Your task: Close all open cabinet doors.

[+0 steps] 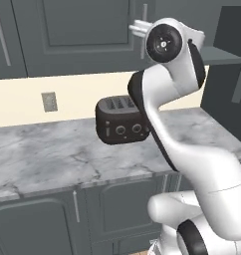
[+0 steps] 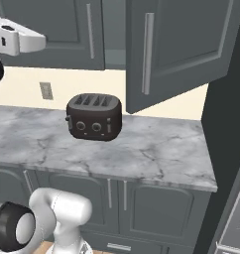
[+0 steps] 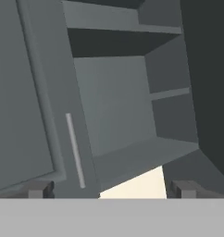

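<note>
One tall dark grey cabinet door (image 2: 184,47) stands swung open toward me, its silver bar handle (image 2: 148,53) on the near edge. In the hand view this open door (image 3: 210,88) is the dark slab on the right, next to the bare cabinet shelves (image 3: 132,152). Left of the opening is a shut cabinet door (image 3: 26,102) with a vertical handle (image 3: 75,149). My gripper (image 3: 111,190) is open with nothing between its fingertips (image 3: 40,189). It is raised to wall-cabinet height in front of the shut door (image 1: 87,25), left of the opening. The hand (image 1: 138,27) sits close to that door's handle.
A black toaster (image 2: 94,116) stands on the marble counter (image 2: 156,154) below the cabinets. There is a wall outlet (image 1: 49,101) on the cream backsplash. Base-cabinet doors (image 2: 156,208) run under the counter. My own arm (image 1: 172,124) rises over the counter's right part.
</note>
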You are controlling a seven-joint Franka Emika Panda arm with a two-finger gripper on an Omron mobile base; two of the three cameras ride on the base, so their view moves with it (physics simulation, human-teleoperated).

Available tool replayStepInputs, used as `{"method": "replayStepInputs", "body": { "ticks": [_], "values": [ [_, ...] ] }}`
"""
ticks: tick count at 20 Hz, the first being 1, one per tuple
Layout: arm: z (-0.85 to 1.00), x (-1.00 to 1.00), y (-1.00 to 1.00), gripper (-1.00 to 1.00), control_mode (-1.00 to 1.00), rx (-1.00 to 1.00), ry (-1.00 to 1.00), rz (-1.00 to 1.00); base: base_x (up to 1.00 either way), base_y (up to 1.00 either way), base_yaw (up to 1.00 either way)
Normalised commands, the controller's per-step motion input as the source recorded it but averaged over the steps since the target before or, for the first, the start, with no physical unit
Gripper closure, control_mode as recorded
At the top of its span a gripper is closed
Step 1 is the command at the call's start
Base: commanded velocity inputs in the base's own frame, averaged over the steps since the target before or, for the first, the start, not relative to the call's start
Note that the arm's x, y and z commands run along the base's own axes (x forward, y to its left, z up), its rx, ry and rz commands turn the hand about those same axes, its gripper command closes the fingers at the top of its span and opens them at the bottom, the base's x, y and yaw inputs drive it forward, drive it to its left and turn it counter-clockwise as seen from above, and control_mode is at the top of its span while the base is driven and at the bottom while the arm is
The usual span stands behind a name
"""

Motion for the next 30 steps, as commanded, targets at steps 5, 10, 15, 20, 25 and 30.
{"method": "replayStepInputs", "body": {
  "ticks": [5,10,15,20,25,30],
  "values": [
    [0.22,-1.0,0.0,-1.0,-1.0,0.11,0.0,0.0,0.0,0.0,0.0],
    [0.04,-1.0,0.0,-1.0,-1.0,0.07,0.0,0.02,0.0,0.0,0.0],
    [-0.04,-1.0,-0.49,-1.0,-1.0,0.04,-0.11,0.27,0.0,0.0,0.0],
    [0.0,-1.0,-0.57,-1.0,-1.0,0.06,-0.26,0.33,0.0,0.0,0.0],
    [0.0,-0.93,-0.82,-1.0,-1.0,0.02,-0.19,0.28,0.0,0.0,0.0],
    [0.0,-0.52,-1.0,-1.0,-1.0,0.01,-0.1,0.14,0.0,0.0,0.0]
  ]
}}
